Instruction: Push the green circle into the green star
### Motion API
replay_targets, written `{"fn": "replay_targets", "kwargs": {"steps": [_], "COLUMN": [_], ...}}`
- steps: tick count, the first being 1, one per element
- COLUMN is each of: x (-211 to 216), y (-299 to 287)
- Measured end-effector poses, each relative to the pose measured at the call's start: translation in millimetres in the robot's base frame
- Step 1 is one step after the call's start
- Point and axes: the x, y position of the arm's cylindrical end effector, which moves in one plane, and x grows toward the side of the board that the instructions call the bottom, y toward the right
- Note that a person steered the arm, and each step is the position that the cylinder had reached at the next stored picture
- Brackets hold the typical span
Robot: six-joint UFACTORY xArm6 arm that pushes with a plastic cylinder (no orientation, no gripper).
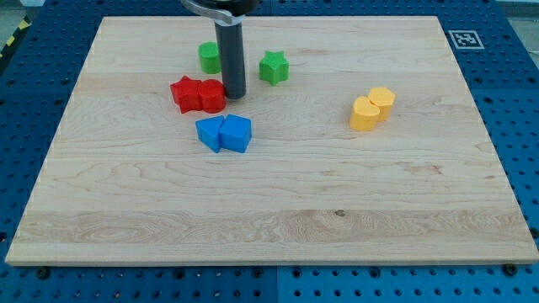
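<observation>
The green circle (208,57) lies on the wooden board near the view's top, partly hidden behind my dark rod. The green star (273,67) lies to its right, apart from it. My tip (234,93) rests on the board between the two green blocks and a little below them, just to the right of the red circle (212,96). The tip stands close to the red circle; I cannot tell whether it touches it.
A red star (185,93) touches the red circle on its left. Two blue blocks (224,134) sit together below the red pair. A yellow heart (365,114) and a yellow hexagon (381,100) sit together at the view's right.
</observation>
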Motion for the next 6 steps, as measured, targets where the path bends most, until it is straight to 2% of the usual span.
{"fn": "replay_targets", "kwargs": {"steps": [1, 3, 4, 5, 6], "x": [-34, -50, -79, -110, -114], "y": [-14, -83, -112, -110, -104]}}
